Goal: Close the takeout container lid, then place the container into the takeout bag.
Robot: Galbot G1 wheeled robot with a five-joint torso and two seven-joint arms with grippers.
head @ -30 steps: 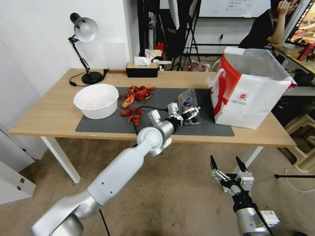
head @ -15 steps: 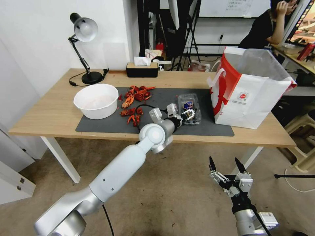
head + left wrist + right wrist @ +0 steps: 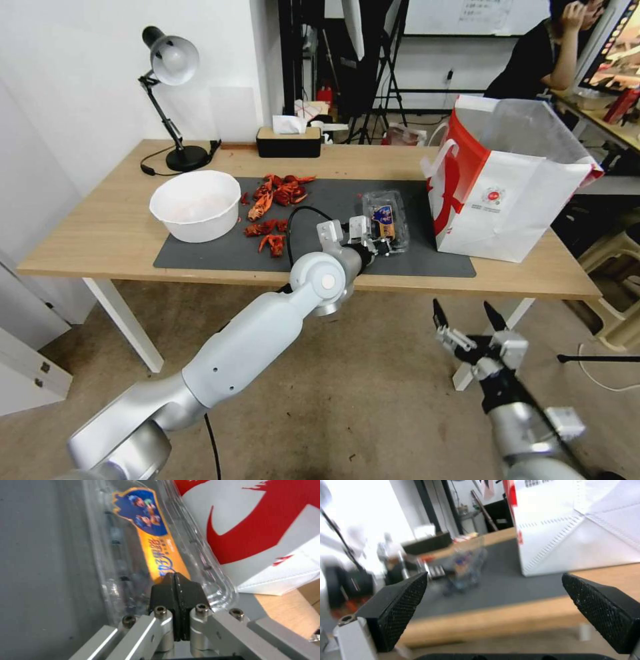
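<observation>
Takeout container (image 3: 387, 229), clear thin clamshell on the grey mat (image 3: 200, 257) at bench (image 3: 100, 233) centre, judged light, flexible, slick, best gripped across its short sides; left hand (image 3: 175, 580) clenched, tips on the labelled lid (image 3: 156, 545); takeout bag (image 3: 507, 193) at 3 o'clock, red scraps (image 3: 273, 197) at 9; right hand (image 3: 467, 320) released, low.

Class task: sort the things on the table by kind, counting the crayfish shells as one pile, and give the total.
Containers: 3 – white bowl, takeout container, takeout bag
Lamps: 1 – desk lamp
Tissue boxes: 1 – black tissue box
Mats: 1 – grey mat
Shell piles: 1 – red shells
Total: 7
</observation>
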